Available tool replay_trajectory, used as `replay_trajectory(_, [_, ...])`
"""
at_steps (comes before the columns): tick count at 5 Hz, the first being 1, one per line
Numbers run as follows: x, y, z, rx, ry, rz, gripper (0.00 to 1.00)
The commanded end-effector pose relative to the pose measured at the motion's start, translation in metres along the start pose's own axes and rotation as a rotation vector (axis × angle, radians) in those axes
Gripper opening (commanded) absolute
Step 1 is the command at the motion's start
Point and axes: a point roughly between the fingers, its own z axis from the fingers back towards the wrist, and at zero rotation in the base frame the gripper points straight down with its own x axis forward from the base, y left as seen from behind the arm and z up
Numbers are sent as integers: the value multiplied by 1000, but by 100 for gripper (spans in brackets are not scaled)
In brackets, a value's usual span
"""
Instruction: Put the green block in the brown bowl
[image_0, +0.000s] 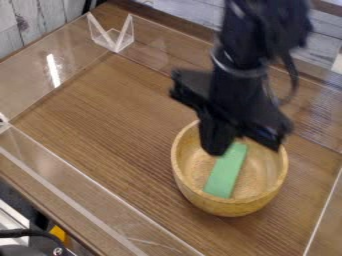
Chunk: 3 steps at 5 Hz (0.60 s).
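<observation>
Hovering over brown bowl (271, 185) | fingers (214, 143) pinched together, holding nothing | green block (227, 170) just below-right, long axis running near-to-far, already inside bowl
</observation>
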Motion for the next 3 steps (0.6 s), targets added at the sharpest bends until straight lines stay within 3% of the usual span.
replay_trajectory(1, [5, -20, -6, 5, -17, -14, 0])
replay_trajectory(3, [11, -15, -19, 25, 0, 62, 0])
